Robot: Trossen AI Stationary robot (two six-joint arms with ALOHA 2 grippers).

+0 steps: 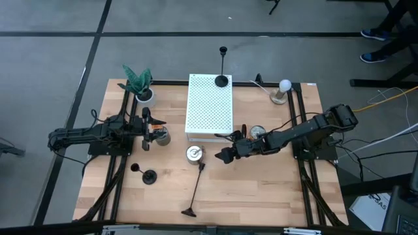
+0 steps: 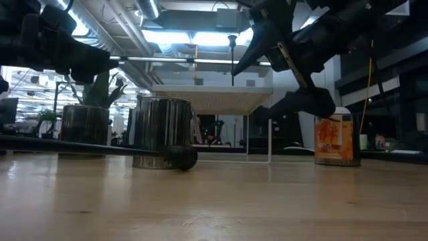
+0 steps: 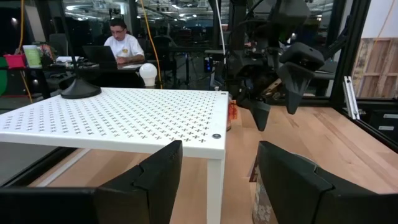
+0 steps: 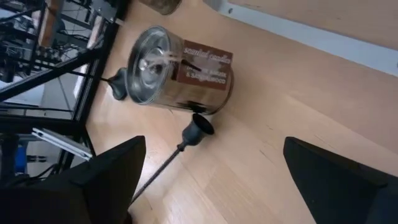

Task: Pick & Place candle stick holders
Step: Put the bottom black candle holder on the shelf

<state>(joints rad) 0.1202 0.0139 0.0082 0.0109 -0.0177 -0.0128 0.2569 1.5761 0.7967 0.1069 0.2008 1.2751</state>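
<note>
Silver tin [image 4: 177,71] on the table [image 1: 261,189], silver lid, candle inside; brown label on its side. One candle stick holder [image 1: 195,189] lies flat, cup end just beside that tin. Another [image 1: 222,67] stands on the white perforated stand [image 1: 210,108]. Right gripper [image 1: 222,155] hovers to the right of the tin, fingers wide apart, empty. Left gripper [image 1: 151,127] fingers half-spread, empty, by a second tin [image 1: 161,136].

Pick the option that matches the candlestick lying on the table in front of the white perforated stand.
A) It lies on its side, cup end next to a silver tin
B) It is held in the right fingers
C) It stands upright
A: the fallen candlestick lies flat on the wood, its cup end beside the silver tin, and the open right gripper is apart from it.
</note>
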